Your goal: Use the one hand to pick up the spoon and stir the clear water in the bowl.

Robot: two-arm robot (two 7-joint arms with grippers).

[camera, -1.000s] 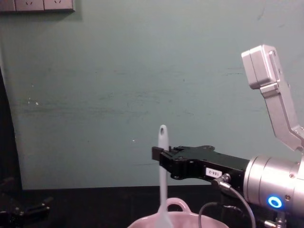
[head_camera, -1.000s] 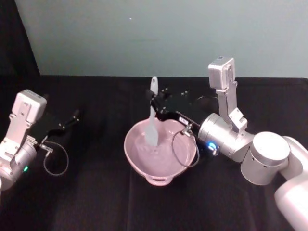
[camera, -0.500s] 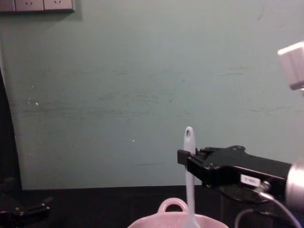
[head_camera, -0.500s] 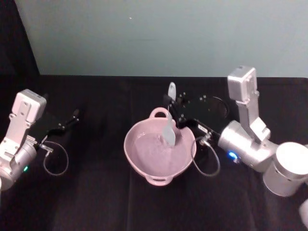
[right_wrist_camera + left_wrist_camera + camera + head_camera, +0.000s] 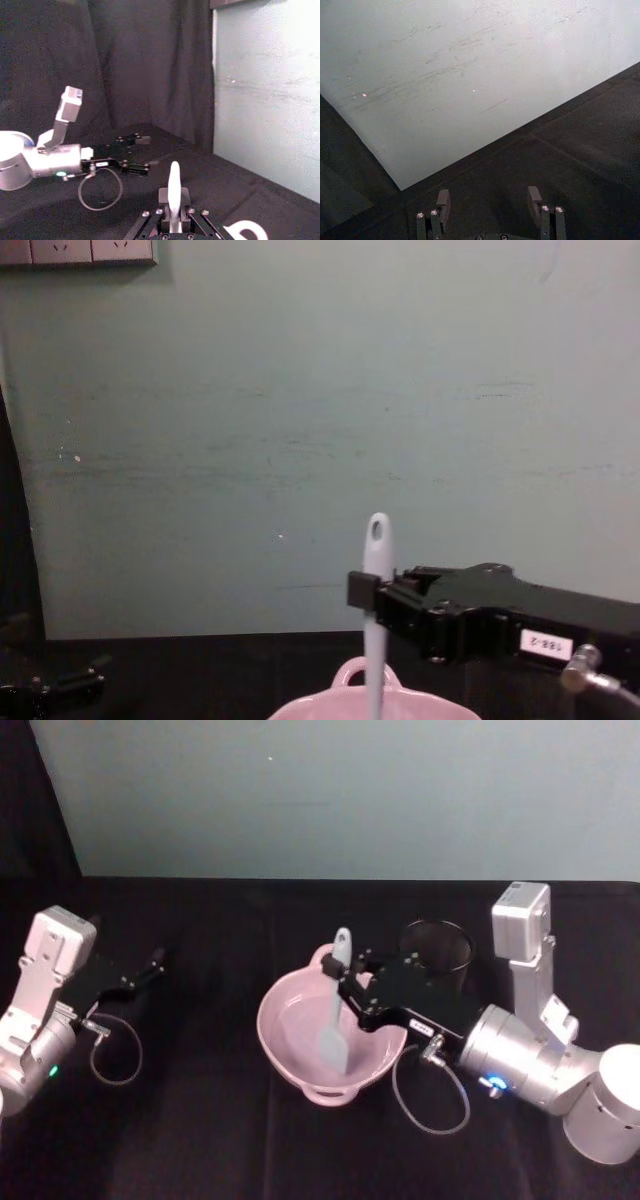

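Note:
The pale pink bowl sits mid-table with clear water in it; its rim and loop handle show low in the chest view. The white spoon stands nearly upright, its paddle head down inside the bowl. Its holed handle end rises above the jaws. My right gripper reaches in from the right and is shut on the spoon's handle. My left gripper rests open over the far left of the table, holding nothing.
A black wire-mesh cup stands just behind and to the right of the bowl, close to my right arm. A cable loop hangs from the right wrist in front of the bowl. Black cloth covers the table; a teal wall is behind.
My right gripper swept the spoon around in the bowl: from left of centre, to the far right side, and now toward the near side. The left arm stayed still.

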